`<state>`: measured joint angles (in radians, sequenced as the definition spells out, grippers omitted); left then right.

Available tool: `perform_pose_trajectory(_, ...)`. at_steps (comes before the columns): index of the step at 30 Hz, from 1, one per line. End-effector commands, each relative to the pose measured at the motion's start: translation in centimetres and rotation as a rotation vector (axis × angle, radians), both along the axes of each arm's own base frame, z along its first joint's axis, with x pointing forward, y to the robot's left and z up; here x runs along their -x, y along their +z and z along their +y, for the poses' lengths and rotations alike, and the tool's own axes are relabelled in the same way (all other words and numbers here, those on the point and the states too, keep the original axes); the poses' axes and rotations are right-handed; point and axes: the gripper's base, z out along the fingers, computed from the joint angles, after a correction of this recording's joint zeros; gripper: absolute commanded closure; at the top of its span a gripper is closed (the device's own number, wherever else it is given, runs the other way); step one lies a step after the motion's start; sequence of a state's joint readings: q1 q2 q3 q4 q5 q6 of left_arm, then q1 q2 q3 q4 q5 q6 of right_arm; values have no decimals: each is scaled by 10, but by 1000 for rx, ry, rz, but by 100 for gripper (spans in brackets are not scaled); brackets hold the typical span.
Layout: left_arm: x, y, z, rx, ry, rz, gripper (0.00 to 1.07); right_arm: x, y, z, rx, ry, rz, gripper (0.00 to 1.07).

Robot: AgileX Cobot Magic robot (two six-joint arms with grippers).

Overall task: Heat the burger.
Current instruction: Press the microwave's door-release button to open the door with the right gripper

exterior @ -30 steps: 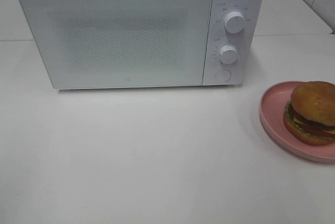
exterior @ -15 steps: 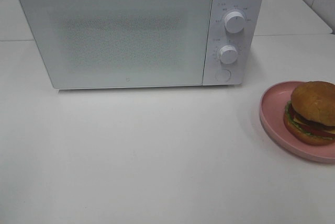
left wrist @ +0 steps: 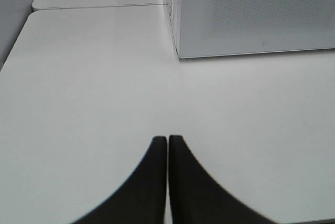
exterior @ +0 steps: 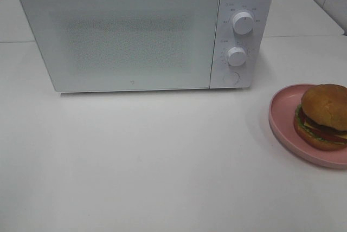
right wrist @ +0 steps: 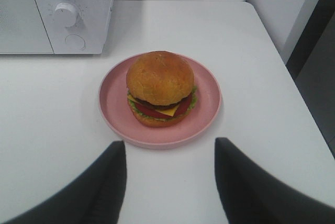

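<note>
The burger [exterior: 323, 116] [right wrist: 160, 88], with a golden-brown bun, lettuce, tomato, cheese and a dark patty, sits on a pink plate [exterior: 282, 118] [right wrist: 112, 103] at the table's right edge. In the right wrist view my right gripper [right wrist: 170, 153] is open, its two dark fingers apart just short of the plate's near rim, touching nothing. The left wrist view has my left gripper [left wrist: 167, 139] shut and empty, hovering over bare white table in front of the microwave's left corner. Neither gripper appears in the exterior high view.
A white microwave [exterior: 135, 31] [left wrist: 251, 14] stands at the back with its door closed. Two knobs [exterior: 243, 23] and a round button [exterior: 231, 78] sit on its right panel. The table's right edge [right wrist: 309, 114] drops off close beside the plate.
</note>
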<state>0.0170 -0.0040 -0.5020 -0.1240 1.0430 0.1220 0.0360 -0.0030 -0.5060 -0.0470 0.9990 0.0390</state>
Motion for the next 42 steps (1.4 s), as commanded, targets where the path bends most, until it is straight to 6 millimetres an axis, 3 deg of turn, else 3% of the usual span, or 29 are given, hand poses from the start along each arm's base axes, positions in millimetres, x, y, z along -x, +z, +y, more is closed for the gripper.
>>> perform_pose_trajectory(1,3,0,-1,10,1,-31,106,1,1,0,7,-3,-18,60)
perform_pose_trajectory(24,3,0,-1,10,1,-31,106,-4,1,0,8,-3,12,60)
perform_pose_trajectory(31,3,0,-1,10,1,-31,106,-23,10,1,11,-1,75,60)
perform_pose_trajectory(33,3,0,-1,10,1,-31,106,-41,13,1,13,2,108,60)
perform_pose_trajectory(35,3,0,-1,10,1,-31,106,-45,14,2,12,3,108,60)
perform_pose_trajectory(42,3,0,-1,10,1,-31,106,-75,29,7,-53,30,-52,60)
